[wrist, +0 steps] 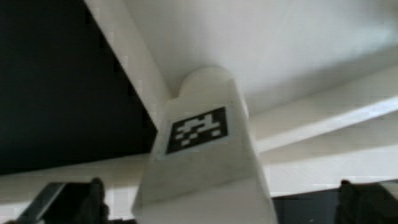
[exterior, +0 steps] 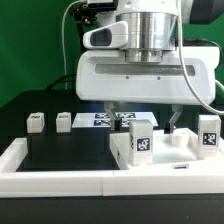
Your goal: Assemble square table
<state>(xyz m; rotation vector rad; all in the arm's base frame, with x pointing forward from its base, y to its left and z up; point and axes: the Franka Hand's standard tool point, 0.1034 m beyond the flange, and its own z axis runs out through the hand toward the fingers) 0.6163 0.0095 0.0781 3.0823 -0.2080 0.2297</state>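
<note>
The white square tabletop slab (exterior: 175, 160) lies at the exterior view's lower right, by the white rim. Two tagged white legs stand upright on it, one in the middle (exterior: 140, 140) and one at the exterior view's right (exterior: 208, 134). Two more legs (exterior: 37, 122) (exterior: 65, 120) lie loose on the black surface at the exterior view's left. My gripper (exterior: 145, 118) hangs just above and behind the middle leg, open. In the wrist view that leg (wrist: 201, 150) rises between my dark fingertips (wrist: 71, 203); the gripper (wrist: 222, 205) is spread wide and clear of it. The slab (wrist: 311, 60) lies behind.
The marker board (exterior: 105, 119) lies flat behind the slab. A long white rim (exterior: 60, 182) borders the black surface along the front. The green wall stands behind the arm.
</note>
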